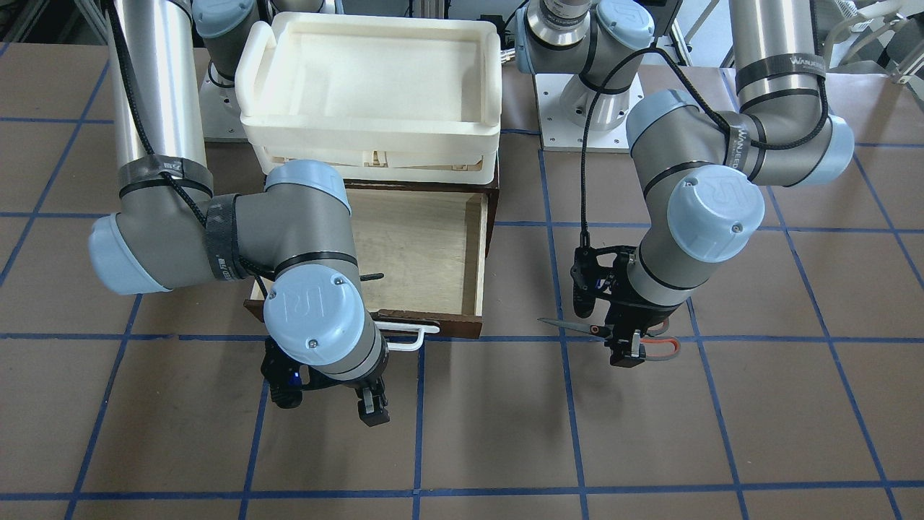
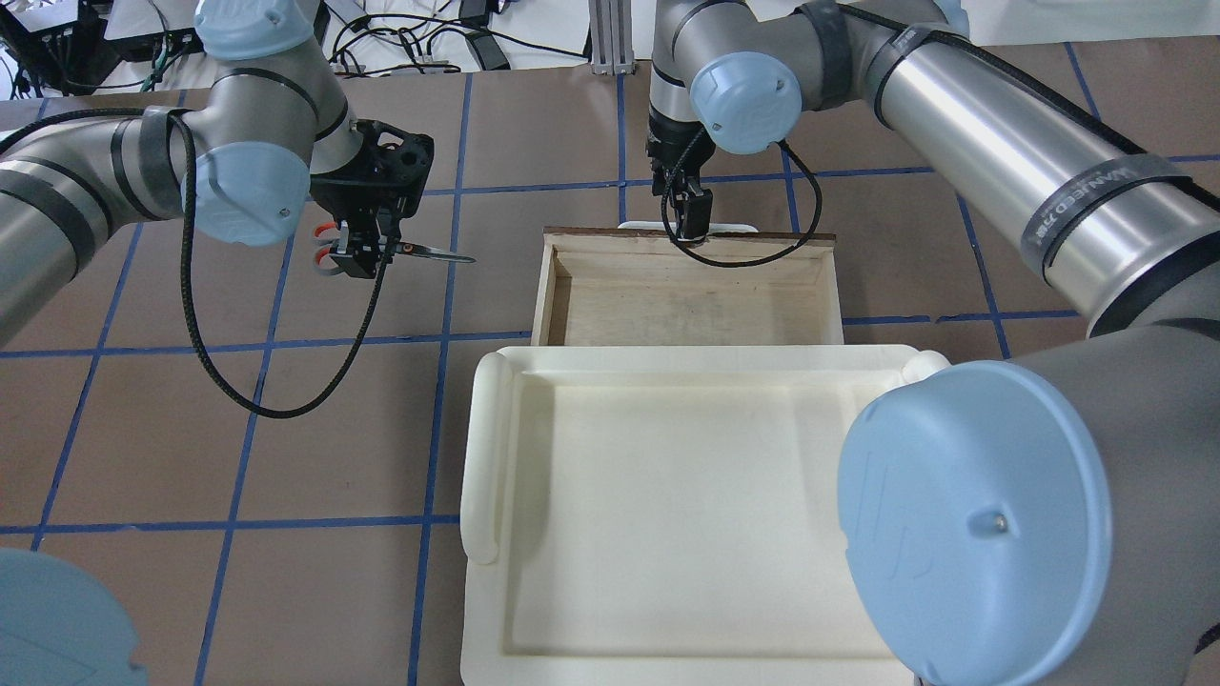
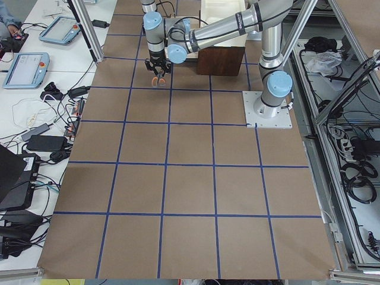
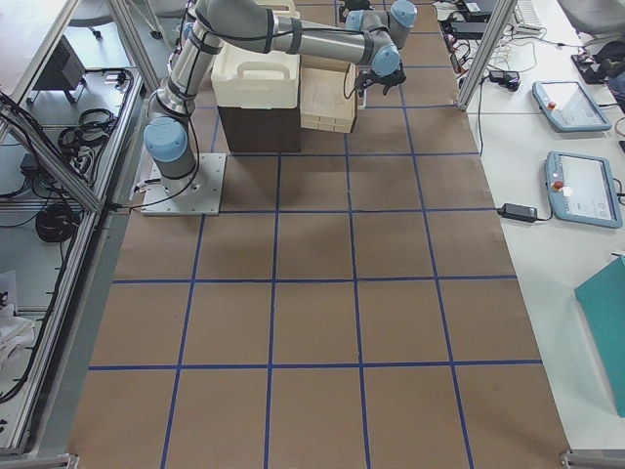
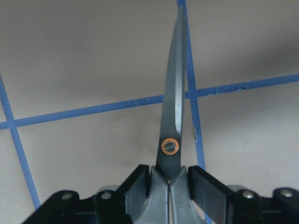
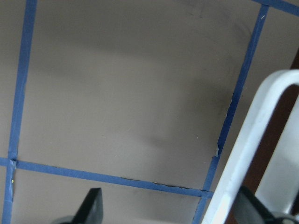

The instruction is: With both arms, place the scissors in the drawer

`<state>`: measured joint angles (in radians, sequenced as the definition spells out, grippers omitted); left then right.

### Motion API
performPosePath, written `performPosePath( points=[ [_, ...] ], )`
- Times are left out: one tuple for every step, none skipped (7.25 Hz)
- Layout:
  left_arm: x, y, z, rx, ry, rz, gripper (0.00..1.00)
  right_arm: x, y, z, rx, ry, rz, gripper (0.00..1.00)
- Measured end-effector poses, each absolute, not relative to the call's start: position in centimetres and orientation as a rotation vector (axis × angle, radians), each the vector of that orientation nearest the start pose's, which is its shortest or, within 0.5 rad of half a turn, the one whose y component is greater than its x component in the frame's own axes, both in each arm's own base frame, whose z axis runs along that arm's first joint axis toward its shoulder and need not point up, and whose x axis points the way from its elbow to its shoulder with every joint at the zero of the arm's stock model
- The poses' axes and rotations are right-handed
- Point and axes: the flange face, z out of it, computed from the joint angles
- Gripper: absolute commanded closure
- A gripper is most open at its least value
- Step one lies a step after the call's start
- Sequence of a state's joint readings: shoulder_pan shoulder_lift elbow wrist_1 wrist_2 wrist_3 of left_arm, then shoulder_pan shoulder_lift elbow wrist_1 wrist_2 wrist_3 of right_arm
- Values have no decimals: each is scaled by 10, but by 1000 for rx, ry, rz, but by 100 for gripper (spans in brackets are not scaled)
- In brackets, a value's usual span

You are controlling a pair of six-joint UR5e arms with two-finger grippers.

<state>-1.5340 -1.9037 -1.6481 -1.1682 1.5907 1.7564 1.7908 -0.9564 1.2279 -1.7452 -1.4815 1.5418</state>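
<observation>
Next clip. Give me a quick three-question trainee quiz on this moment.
1. True or false: the scissors already lie in the drawer.
2. Which claw grips the scissors?
3. The right claw is: A open near the drawer's handle; B shut on the handle; C gripping the scissors.
Key: 1 false; 2 the left claw; 3 A.

Brown table point(image 1: 491, 419) gridded with blue tape point(image 1: 419, 433); at its robot-side edge, a dark cabinet point(image 4: 256, 127), drawer point(image 1: 433, 245) open, between two white base plates point(image 1: 552, 123)
</observation>
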Motion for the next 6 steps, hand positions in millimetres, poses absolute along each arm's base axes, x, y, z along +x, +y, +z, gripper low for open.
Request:
performPosePath(
  points=[
    [-109,-602,307,-2385,-2055,-32,100,292,-659,317,1934,2478,182,0],
    [-108,-602,307,-2383,-2056,-32,100,288,-652,336,1930,2483,155,0],
    [-108,-602,307,-2382,-2056,-30,100,282,-646,357,1891,2515,119,0],
    [-109,-602,310,-2383,-2056,-24,100,266,-642,382,1777,2587,68,0],
    [-113,-601,317,-2374,-2068,-7,100,241,-640,404,1581,2708,14,0],
    [-119,-598,327,-2356,-2085,13,100,211,-637,427,1339,2850,-53,0]
  ],
)
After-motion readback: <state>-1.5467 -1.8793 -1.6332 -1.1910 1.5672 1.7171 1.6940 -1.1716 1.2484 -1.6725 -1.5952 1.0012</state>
